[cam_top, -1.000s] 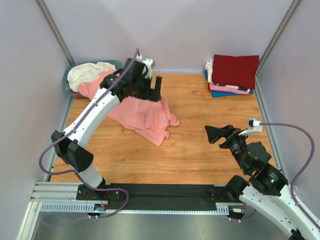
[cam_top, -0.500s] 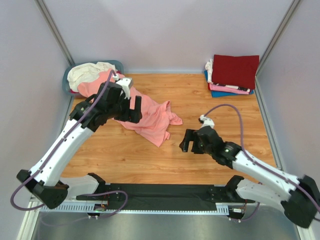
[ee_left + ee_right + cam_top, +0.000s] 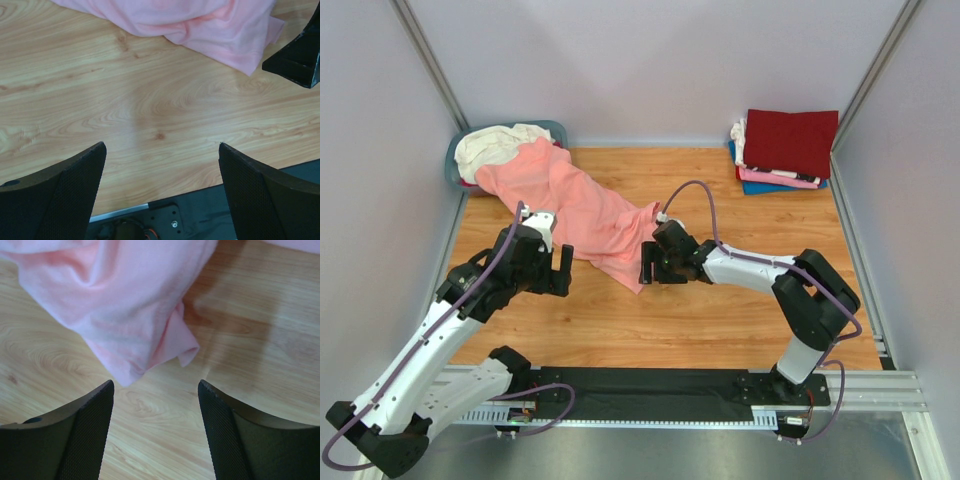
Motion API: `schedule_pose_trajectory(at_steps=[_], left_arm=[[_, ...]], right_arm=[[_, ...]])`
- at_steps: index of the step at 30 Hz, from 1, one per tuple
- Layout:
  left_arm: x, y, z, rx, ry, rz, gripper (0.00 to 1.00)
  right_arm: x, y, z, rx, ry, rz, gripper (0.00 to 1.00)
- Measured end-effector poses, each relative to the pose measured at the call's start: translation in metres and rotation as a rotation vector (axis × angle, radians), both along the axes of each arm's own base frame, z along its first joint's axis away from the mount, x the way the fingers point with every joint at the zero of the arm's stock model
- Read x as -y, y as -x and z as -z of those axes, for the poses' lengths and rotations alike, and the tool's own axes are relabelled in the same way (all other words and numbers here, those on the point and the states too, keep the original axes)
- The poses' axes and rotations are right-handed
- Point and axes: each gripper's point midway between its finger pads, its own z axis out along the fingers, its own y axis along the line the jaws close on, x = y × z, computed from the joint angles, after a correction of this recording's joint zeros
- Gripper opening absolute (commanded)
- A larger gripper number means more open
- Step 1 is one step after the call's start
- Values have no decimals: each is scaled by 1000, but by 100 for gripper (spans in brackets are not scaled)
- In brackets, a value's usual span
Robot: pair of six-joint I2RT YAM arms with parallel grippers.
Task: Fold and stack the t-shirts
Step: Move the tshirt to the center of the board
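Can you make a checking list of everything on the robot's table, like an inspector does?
Surface: wooden table, woodgrain showing.
Job's things: salmon-pink t-shirt crumpled, trailing out of the basket; cream-white cloth inside it; folded stack far right, dark red on top.
Clutter: basket, far left corner.
End effectors: left end effector open, empty; right end effector open, at the shirt's near corner.
Cables: purple cable loops above right arm.
Surroundings: pale walls.

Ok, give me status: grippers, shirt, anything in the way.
Left gripper open, empty, beside the salmon-pink t-shirt. Right gripper open at its near corner. Shirt unfolded, trailing from plastic basket onto table. Nothing on it.
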Motion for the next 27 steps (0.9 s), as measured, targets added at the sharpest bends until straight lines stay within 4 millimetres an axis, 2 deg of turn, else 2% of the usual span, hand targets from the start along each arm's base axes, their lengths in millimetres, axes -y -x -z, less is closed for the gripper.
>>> schedule_pose_trajectory(at_steps=[9, 15, 20, 21, 22, 24, 25, 27], left_arm=[[-3, -2, 11, -12, -24, -12, 100], [-2, -3, 14, -20, -30, -13, 100], [-3, -5, 12, -6, -27, -18, 100], [-3, -5, 11, -4, -27, -18, 100], [-3, -5, 11, -4, -28, -20, 100], [-4, -5, 11, -3, -31, -23, 100], [-4, -5, 12, -3, -33, -24, 100], [-5, -5, 13, -3, -36, -26, 100]], right_arm=[[20, -25, 5, -15, -24, 137, 64], [17, -32, 14, -29, -29, 163, 49], [14, -37, 17, -32, -41, 180, 43], [14, -38, 17, -32, -42, 182, 41], [14, -38, 18, -33, -42, 184, 27], [13, -39, 19, -32, -46, 186, 7], [13, -39, 20, -30, -46, 184, 0], [10, -39, 19, -35, -58, 186, 0]])
